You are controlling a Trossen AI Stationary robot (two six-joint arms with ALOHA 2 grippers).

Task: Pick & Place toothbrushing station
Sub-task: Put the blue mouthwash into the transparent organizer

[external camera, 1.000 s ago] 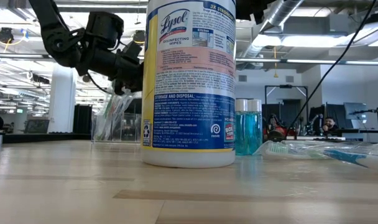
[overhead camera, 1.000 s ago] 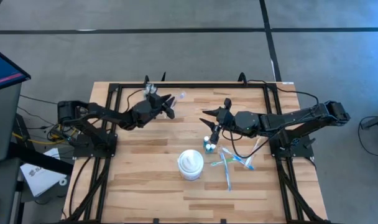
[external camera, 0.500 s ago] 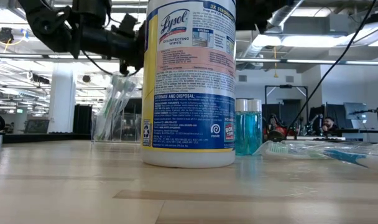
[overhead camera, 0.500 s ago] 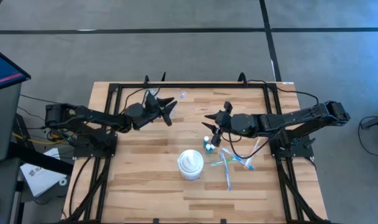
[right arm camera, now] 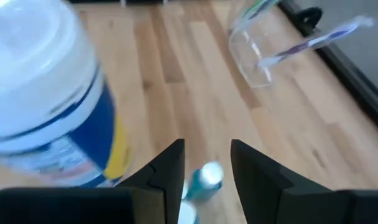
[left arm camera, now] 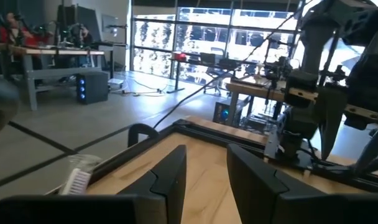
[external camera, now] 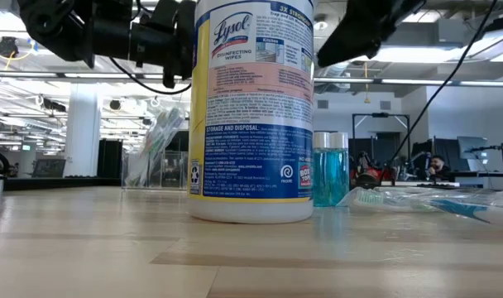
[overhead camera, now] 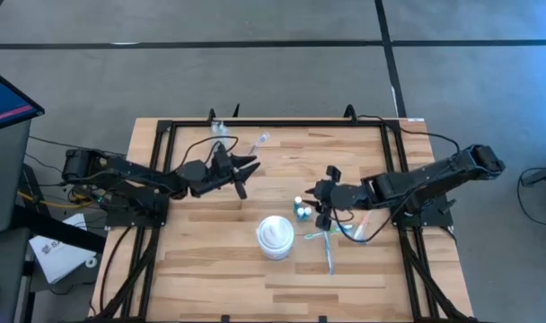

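A clear cup point(overhead camera: 221, 129) with pastel toothbrushes stands on its base near the table's far edge; it also shows in the low view point(external camera: 152, 154) and the right wrist view point(right arm camera: 253, 57). One toothbrush point(overhead camera: 259, 139) sticks out of it to the right. My left gripper point(overhead camera: 242, 169) is open and empty, on the near right of the cup. Small white-capped teal bottles point(overhead camera: 300, 208) stand at the table's middle. My right gripper point(overhead camera: 323, 205) is open just right of them; one bottle point(right arm camera: 204, 177) shows ahead between its fingertips, untouched. More toothbrushes point(overhead camera: 332, 239) lie flat to the near right.
A white Lysol wipes canister point(overhead camera: 276, 237) stands upright just left of the loose toothbrushes and near the small bottles; it fills the middle of the low view point(external camera: 251, 108). A black frame rail point(overhead camera: 282, 123) runs along the far edge. Bare wood lies at the near left.
My left gripper has risen and drawn back from the cup toward the near edge; the cup stands alone. My right gripper has gone toward the near edge and the right, down beside the small bottles.
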